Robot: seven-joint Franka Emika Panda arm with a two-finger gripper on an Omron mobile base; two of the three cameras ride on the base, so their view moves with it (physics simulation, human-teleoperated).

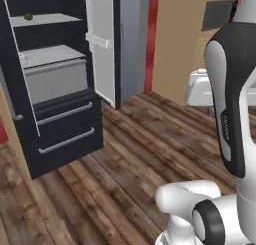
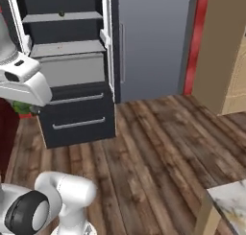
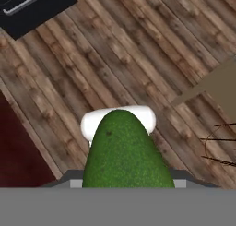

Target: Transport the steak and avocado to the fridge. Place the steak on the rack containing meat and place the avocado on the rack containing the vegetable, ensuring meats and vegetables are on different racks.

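The avocado [image 3: 123, 151], dark green and bumpy, fills the lower middle of the hand view, and my gripper [image 3: 123, 182] is shut on it above the wooden floor; its fingertips are hidden behind the fruit. The fridge [image 1: 65, 124] stands open ahead to the left. Its upper rack with the dark front edge [image 1: 50, 19] carries a small green vegetable [image 1: 28, 17]. Below it lies the rack with the pale drawer front [image 1: 50, 54]; a tiny orange speck, the meat [image 2: 60, 46], rests on it. The steak is that speck.
The fridge door [image 1: 102, 44] with white bins is swung open to the right of the shelves. A grey panel [image 2: 149, 42] and a red strip flank it. A marble counter corner [image 2: 230, 200] juts in at the lower right. Bare wooden floor [image 2: 158, 147] lies between.
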